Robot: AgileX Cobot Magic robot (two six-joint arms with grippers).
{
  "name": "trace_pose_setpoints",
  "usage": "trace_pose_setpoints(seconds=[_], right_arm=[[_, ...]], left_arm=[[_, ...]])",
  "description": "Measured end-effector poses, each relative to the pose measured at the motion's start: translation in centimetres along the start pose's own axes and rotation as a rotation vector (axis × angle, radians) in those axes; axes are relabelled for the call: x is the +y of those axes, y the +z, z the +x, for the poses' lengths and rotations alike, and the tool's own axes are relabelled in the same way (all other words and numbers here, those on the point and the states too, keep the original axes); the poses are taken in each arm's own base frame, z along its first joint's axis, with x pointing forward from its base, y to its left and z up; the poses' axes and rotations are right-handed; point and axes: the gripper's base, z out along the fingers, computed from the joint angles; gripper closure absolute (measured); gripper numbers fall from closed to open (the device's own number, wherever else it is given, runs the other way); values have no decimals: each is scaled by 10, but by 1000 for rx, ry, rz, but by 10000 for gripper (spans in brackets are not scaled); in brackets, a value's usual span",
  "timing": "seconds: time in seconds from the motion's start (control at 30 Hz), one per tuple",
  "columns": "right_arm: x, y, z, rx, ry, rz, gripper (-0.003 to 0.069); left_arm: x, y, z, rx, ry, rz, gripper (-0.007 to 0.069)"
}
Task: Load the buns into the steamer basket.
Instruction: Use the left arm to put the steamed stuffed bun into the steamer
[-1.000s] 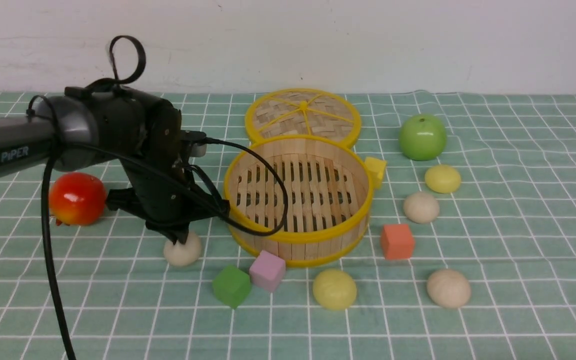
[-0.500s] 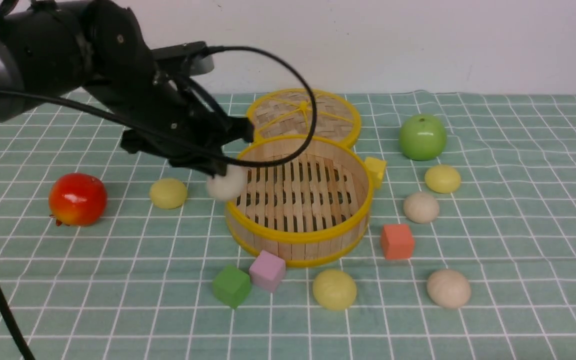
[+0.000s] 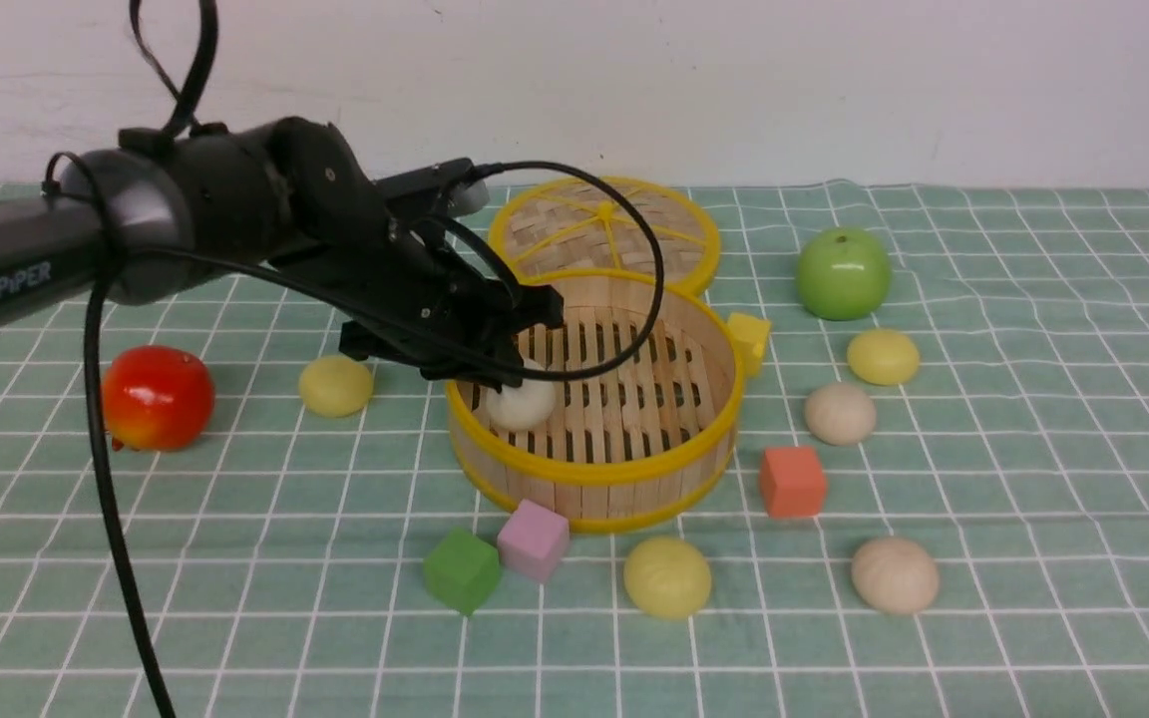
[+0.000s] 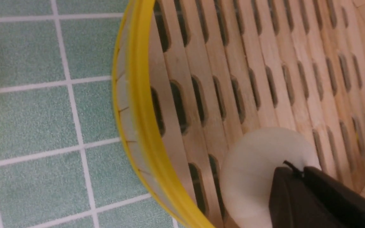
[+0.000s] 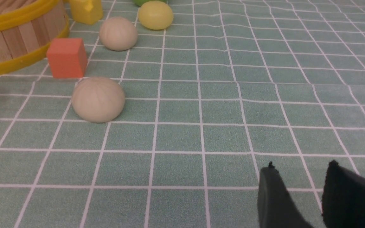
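Note:
The steamer basket [image 3: 594,469] stands mid-table, its yellow rim [image 4: 141,95] close in the left wrist view. My left gripper [image 3: 515,374] reaches over its left wall, shut on a beige-white bun [image 3: 522,404] low inside, by that wall. In the left wrist view the dark fingertips [image 4: 296,171] sit together on the bun [image 4: 252,171], above the slatted floor. On the cloth lie other buns: yellow [image 3: 335,385], yellow [image 3: 883,356], beige [image 3: 840,413], yellow [image 3: 667,576], beige [image 3: 895,574]. My right gripper [image 5: 299,167] hovers open over bare cloth, right of a beige bun [image 5: 98,99].
The woven lid [image 3: 604,231] lies behind the basket. A green apple [image 3: 843,272] sits at the right, a red apple [image 3: 157,397] at the left. Cubes ring the basket: yellow [image 3: 749,339], orange [image 3: 792,481], pink [image 3: 533,539], green [image 3: 462,570]. The arm's cable loops over the basket.
My left gripper lifted the beige-white bun off the cloth at the basket's front left, carried it over the rim and lowered it inside. The yellow bun behind the arm came into view.

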Motion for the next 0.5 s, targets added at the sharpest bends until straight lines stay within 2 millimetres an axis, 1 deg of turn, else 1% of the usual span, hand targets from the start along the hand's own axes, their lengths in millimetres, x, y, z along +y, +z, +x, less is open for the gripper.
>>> trace_pose_setpoints(seconds=[0.27,0.5], right_arm=[[0,0,0,0,1,0,419],[0,0,0,0,1,0,419]], left_arm=[[1,3,1,9,-2,-1,580],[1,3,1,9,-6,-1,500]])
